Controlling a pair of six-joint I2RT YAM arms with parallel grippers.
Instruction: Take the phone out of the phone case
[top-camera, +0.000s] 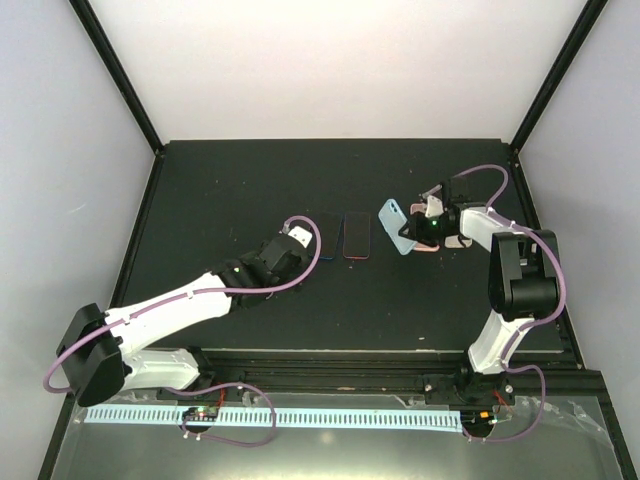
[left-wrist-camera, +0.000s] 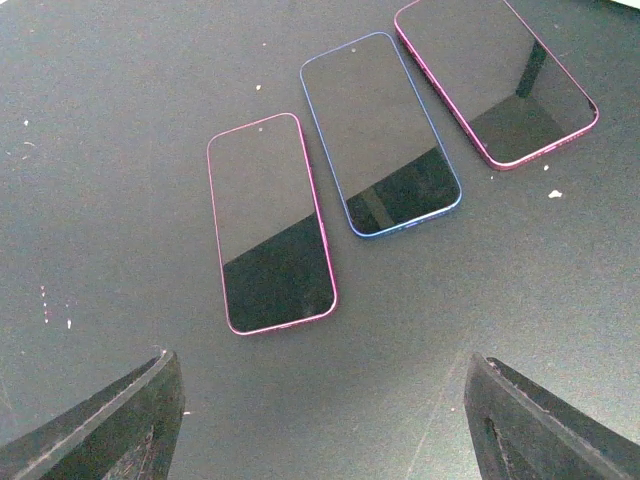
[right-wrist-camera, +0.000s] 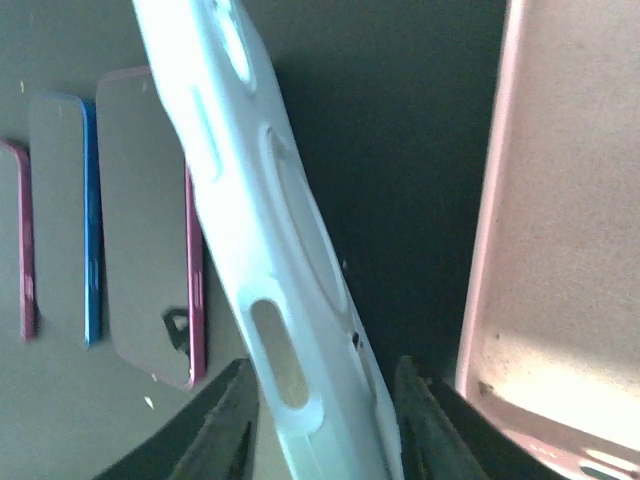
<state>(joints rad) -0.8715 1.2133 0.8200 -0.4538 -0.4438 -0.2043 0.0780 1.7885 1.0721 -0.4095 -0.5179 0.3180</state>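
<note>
A light blue phone case (right-wrist-camera: 265, 240) stands on edge, tilted, between the fingers of my right gripper (right-wrist-camera: 325, 400). The jaws stand against it on both sides. In the top view this case (top-camera: 396, 226) juts left from the right gripper (top-camera: 425, 228). Three bare phones lie screen up in a row: a pink-edged phone (left-wrist-camera: 270, 225), a blue-edged phone (left-wrist-camera: 380, 135) and a magenta-edged phone (left-wrist-camera: 495, 75). My left gripper (left-wrist-camera: 320, 400) hovers open just short of the pink-edged one, holding nothing.
A pink case (right-wrist-camera: 560, 200) lies open side up right beside the right gripper, also visible in the top view (top-camera: 458, 241). The black mat (top-camera: 250, 180) ends at the white enclosure walls. A purple cable (top-camera: 310, 262) loops over the left wrist.
</note>
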